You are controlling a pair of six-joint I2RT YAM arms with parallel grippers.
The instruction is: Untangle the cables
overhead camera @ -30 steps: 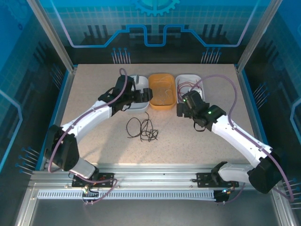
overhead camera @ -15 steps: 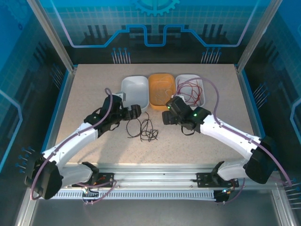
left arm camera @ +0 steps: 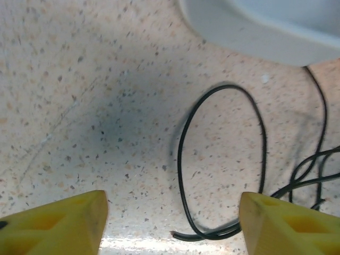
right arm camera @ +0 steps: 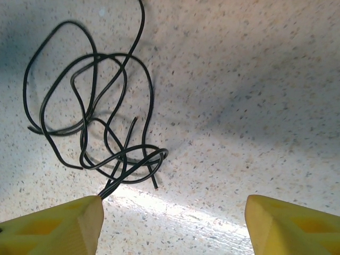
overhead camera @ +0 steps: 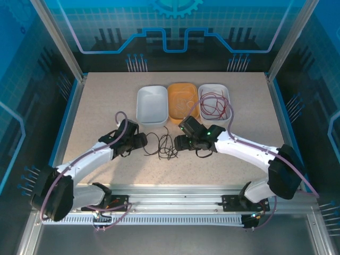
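1. Cable, thin and black, lies as one loose tangle (overhead camera: 161, 146) on the bare table (overhead camera: 95, 101), with a gripper facing it from either side.
2. Just left of the tangle sits the left gripper (overhead camera: 142, 142), and just right of it the right gripper (overhead camera: 177, 142). Both look about equally near, and I can't see either touching a strand.
3. From the left wrist, the jaws stand wide, the yellow fingertips (left arm camera: 58, 223) far apart with nothing clamped. A single oval loop (left arm camera: 223, 159) of the tangle lies straight ahead, its long axis running away from the jaws, with a cut end at its near end.
4. From the right wrist, those jaws are wide and empty too. The dense knot (right arm camera: 101, 122) of the tangle lies ahead and off to one side, and a strand runs right up to one fingertip (right arm camera: 53, 226).
5. The tangle spreads across from one gripper to the other, so drawing it apart along that line looks like the natural move. I'd judge the left arm has the cleaner pinch on one strand, while the right faces overlapping loops and could catch several.
6. Beyond the tangle stand a grey tray (overhead camera: 152, 104), an orange tray (overhead camera: 183, 101) and a white tray (overhead camera: 225, 91) holding red cables (overhead camera: 212, 106). One black strand reaches toward the grey tray, whose rim is the nearest obstacle.
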